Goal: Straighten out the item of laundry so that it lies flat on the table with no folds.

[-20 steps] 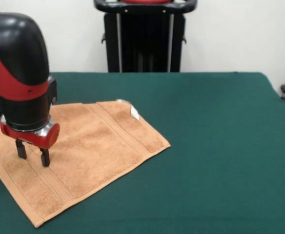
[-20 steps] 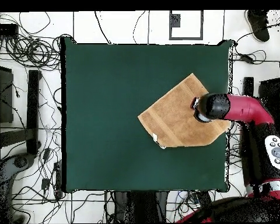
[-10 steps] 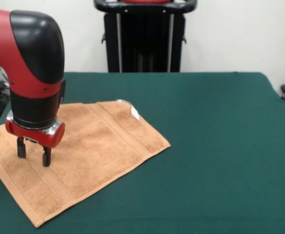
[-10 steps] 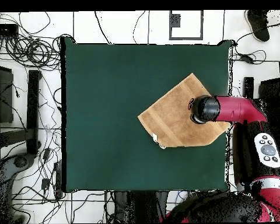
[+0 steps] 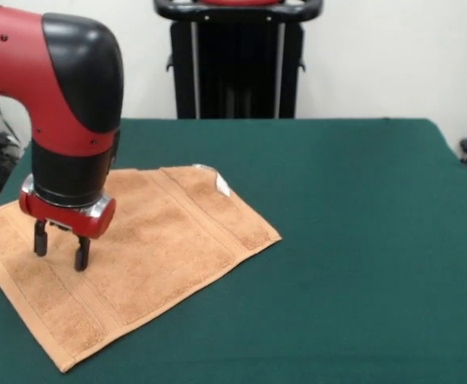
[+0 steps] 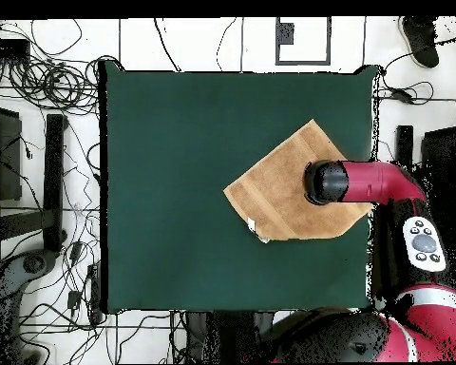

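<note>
While overhead the arm (image 6: 365,182) hides them, the front shows jaws parted, empty, down on the towel (image 5: 145,240).

The table (image 5: 361,240) is covered in dark green cloth. An orange-tan towel (image 5: 153,248) lies spread on it, near one edge.

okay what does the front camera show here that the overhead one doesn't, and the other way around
Only the front view shows the gripper itself: two dark fingers open, pressing on the towel, holding nothing. It also shows the woven band stripes clearly.

Only the overhead view shows the table's full outline, the towel reaching its edge, and cables on the floor; there the arm's wrist hides the gripper.

Both show the orange-tan towel spread on the green table, with its white tag.
</note>
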`<state>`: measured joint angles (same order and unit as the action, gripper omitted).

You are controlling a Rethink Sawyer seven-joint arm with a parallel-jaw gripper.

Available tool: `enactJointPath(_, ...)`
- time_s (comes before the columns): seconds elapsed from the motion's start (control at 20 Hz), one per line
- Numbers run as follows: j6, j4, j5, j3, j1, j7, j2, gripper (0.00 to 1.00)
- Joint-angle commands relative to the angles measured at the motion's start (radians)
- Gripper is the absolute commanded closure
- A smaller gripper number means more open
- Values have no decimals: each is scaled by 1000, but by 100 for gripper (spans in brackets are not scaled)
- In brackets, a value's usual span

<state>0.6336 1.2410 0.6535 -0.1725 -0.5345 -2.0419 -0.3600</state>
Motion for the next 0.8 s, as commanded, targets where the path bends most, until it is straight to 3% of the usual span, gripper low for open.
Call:
enactJointPath(0.05,-33,155,-84,14,126,-268,49,0)
enactJointPath(0.8,-67,167,-223,112,245,-280,55,0)
